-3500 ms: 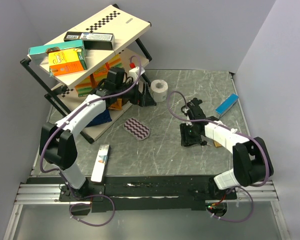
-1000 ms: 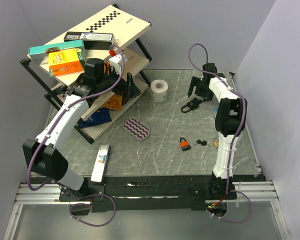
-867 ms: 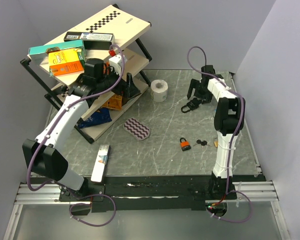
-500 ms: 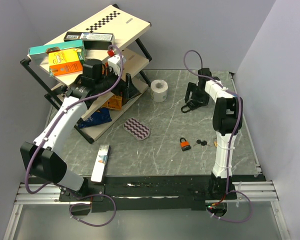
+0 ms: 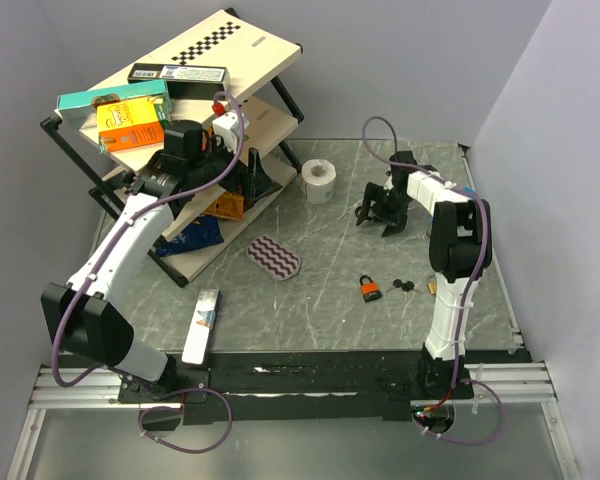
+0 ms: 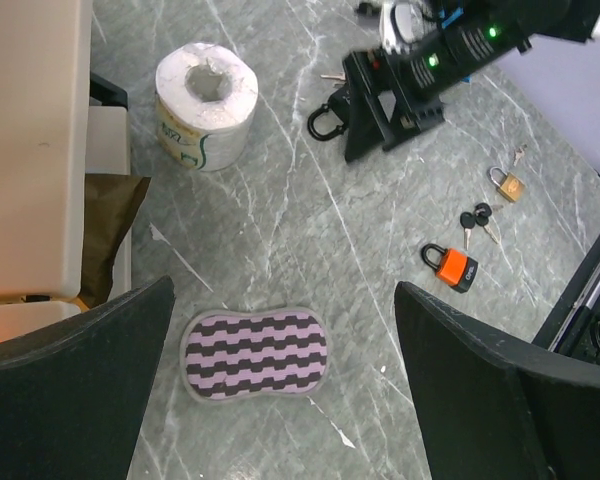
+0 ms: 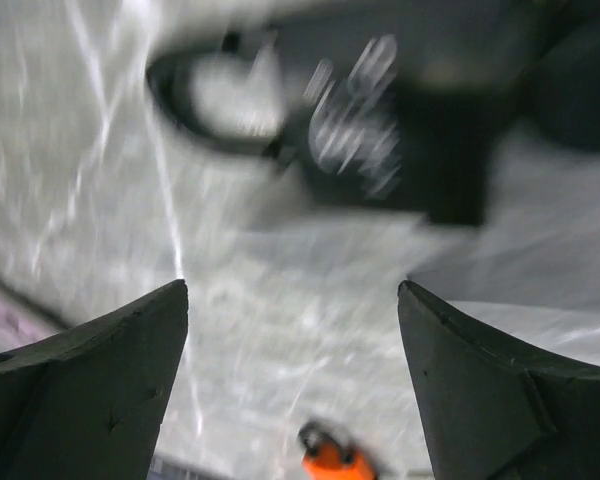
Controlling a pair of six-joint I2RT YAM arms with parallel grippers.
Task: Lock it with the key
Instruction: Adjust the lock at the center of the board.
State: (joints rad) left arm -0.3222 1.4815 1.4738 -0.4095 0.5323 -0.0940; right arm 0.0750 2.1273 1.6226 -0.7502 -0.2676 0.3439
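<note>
While the left arm reached toward the tilted three-tier rack at the far-left corner of the grey marbled desk, the left fingers stood wide apart with nothing between them. They were held above the desk, over the purple-and-black striped oval pad.

The right arm was stretched toward the far edge of the desk, right of centre. The right fingers were also spread apart, and desk showed between them, with the orange padlock further off. A black object with a closed loop at one end lay just beyond their tips. The right wrist view was blurred, so whether it touched the fingers could not be determined.

The orange-bodied padlock with a dark shackle lay flat on the desk, right of centre and nearer the near edge, well apart from both sets of fingers. The small bunch of black-headed keys lay just to its right, not inserted. A small brass padlock lay further right, beside the right arm.

A white toilet roll stood on end near the far edge, between the rack and the right fingers. A flat white bar lay near the near-left corner.
</note>
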